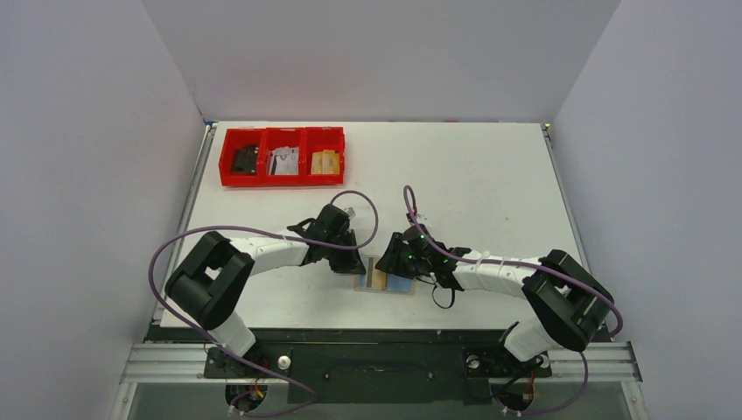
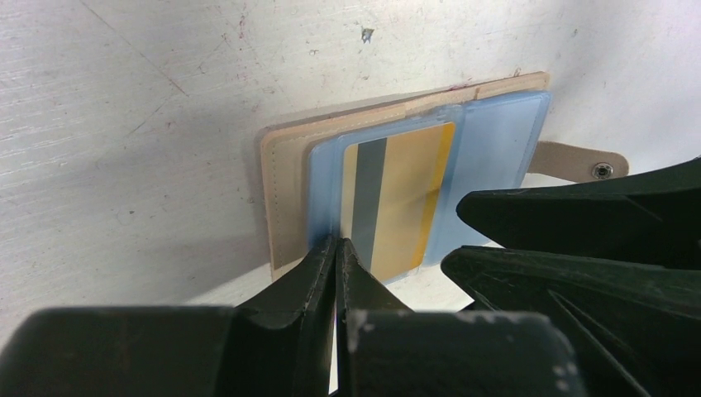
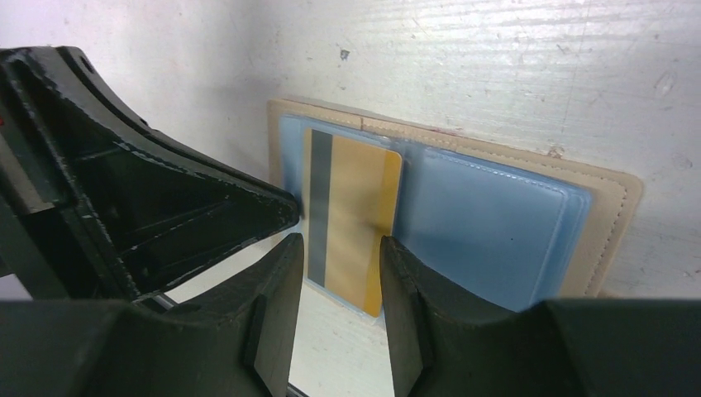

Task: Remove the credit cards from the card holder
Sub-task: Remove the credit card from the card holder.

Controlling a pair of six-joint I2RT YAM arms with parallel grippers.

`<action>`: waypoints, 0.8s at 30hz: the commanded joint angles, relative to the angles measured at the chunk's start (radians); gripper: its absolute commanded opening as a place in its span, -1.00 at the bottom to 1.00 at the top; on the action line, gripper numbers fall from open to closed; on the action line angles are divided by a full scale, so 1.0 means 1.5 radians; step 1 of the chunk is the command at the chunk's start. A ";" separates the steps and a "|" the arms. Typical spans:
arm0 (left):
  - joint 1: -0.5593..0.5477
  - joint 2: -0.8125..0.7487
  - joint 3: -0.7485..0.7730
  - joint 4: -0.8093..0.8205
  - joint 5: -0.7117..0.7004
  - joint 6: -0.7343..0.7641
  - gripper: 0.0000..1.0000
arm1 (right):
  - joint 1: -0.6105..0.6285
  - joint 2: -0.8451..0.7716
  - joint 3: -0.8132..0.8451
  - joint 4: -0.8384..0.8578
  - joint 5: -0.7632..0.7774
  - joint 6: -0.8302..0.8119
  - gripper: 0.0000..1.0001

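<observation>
The tan card holder (image 1: 385, 284) lies open on the table between my two grippers. Its inside (image 3: 612, 207) carries pale blue plastic pockets (image 3: 488, 223). One gold credit card (image 3: 355, 215) with a grey stripe sits in the left pocket, its right edge sticking out toward the holder's fold. My left gripper (image 2: 337, 244) is shut, its tips pressed on the holder's left part beside the card (image 2: 405, 198). My right gripper (image 3: 339, 244) is open, its fingers over the card. No other card shows.
A red three-compartment tray (image 1: 280, 181) with small items stands at the back left. The holder's snap tab (image 2: 583, 161) sticks out on its right side. The two gripper heads sit very close together over the holder, near the table's front edge.
</observation>
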 commanded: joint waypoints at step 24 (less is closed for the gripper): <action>-0.007 0.043 0.003 0.002 -0.015 -0.013 -1.00 | -0.046 0.036 -0.094 0.187 -0.062 0.064 -0.62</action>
